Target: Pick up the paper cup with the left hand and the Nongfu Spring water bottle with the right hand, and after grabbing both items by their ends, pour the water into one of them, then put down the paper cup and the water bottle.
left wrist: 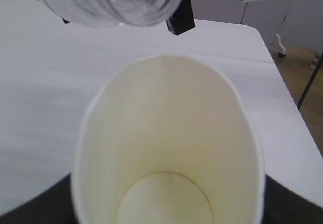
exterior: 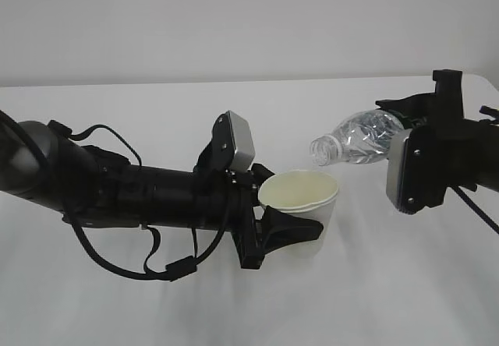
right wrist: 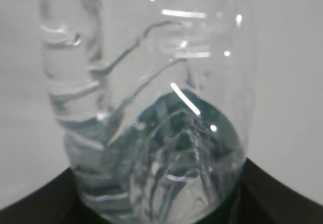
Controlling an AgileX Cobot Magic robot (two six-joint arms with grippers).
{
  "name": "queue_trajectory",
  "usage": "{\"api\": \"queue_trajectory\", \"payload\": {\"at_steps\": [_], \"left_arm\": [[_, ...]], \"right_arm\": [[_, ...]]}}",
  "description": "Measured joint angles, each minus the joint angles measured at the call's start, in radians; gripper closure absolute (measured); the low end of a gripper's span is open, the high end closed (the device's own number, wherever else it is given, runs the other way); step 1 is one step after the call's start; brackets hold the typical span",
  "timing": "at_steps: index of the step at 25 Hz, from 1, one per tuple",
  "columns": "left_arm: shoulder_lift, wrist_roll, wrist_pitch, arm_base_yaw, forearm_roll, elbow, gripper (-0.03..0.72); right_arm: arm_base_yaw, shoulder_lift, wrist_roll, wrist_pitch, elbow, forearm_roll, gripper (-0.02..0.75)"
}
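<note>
Matt paper cup [exterior: 299, 196] — glossy clear plastic bottle [exterior: 360, 138]

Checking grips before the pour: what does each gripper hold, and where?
Left gripper holds the paper cup by its lower body; right gripper holds the water bottle near its base end.

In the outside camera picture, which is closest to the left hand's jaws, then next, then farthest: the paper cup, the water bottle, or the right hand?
1. The paper cup: held right in the left hand jaws, mid-picture.
2. The water bottle: tipped above and right of the cup.
3. The right hand: far right, gripping the bottle's base.
</note>
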Motion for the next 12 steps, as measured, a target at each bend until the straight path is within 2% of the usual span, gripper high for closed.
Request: {"api": "queue_trajectory", "payload": {"at_steps": [12], "left_arm": [[0.000, 0.000, 0.000, 0.000, 0.000, 0.000, 0.259]], "right_arm": [[0.000, 0.000, -0.042, -0.004, 0.000, -0.001, 0.293]]}}
